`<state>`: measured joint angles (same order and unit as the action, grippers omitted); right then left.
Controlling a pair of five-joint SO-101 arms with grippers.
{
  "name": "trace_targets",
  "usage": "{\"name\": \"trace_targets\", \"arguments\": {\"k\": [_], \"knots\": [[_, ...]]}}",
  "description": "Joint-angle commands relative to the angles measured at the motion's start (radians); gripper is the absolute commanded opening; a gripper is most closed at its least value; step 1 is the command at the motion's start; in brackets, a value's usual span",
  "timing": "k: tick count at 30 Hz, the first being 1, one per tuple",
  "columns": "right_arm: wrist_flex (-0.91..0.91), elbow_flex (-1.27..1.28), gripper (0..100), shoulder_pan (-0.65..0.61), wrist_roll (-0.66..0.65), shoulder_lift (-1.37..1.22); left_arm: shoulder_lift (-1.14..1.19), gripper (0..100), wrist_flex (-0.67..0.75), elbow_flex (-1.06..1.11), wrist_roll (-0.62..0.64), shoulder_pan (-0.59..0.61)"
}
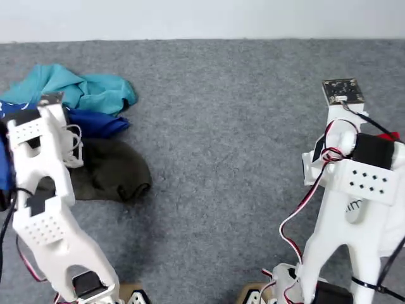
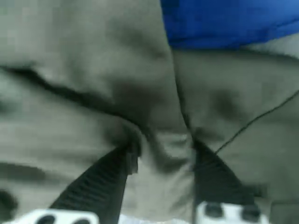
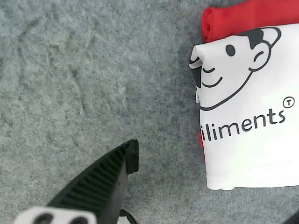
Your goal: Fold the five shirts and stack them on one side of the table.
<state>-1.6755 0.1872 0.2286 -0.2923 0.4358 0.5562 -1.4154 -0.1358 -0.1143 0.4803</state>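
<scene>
My left hand is down in the pile of unfolded shirts at the left edge of the high view. Its two dark fingers are pinching a bunched fold of the olive shirt, and the cloth rises in a ridge between them. The olive shirt lies crumpled at the middle left of the frame, partly under my left arm. A blue shirt touches it just above, and a teal shirt is heaped above that, in the upper left. All three are loose and wrinkled, overlapping one another on the grey surface.

My right hand is spread wide. One finger hovers over bare grey surface and the other barely shows at the corner of the wrist view. Just beside it lies a folded white shirt with a cartoon face printed on it, resting on top of a folded red shirt whose edge sticks out past the white one. In the high view that stack is at the right edge, mostly hidden under my right arm, with a sliver of red showing beside it.
</scene>
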Motion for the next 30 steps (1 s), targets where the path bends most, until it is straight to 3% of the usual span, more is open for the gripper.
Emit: {"name": "trace_targets", "arguments": {"k": [1,8,15,18,24,30], "knots": [[0.010,-0.005,52.7,-0.007,-0.014,0.027,0.009,1,0.017,-0.004,-0.014,-0.048],[0.010,-0.005,52.7,-0.007,-0.014,0.025,-0.109,1,-0.049,-0.059,-0.014,-0.244],[0.010,-0.005,52.7,-0.001,-0.014,0.028,-0.281,1,-0.236,-0.268,-0.025,-0.644],[0.010,-0.008,52.7,0.008,-0.014,0.028,-0.327,1,-0.269,-0.300,-0.114,-0.809],[0.012,-0.041,52.7,0.214,-0.009,0.028,-0.411,1,-0.279,-0.300,-0.262,-1.089],[0.010,-0.066,52.7,0.417,-0.005,0.028,-0.446,1,-0.249,-0.325,-0.353,-1.295]]}}
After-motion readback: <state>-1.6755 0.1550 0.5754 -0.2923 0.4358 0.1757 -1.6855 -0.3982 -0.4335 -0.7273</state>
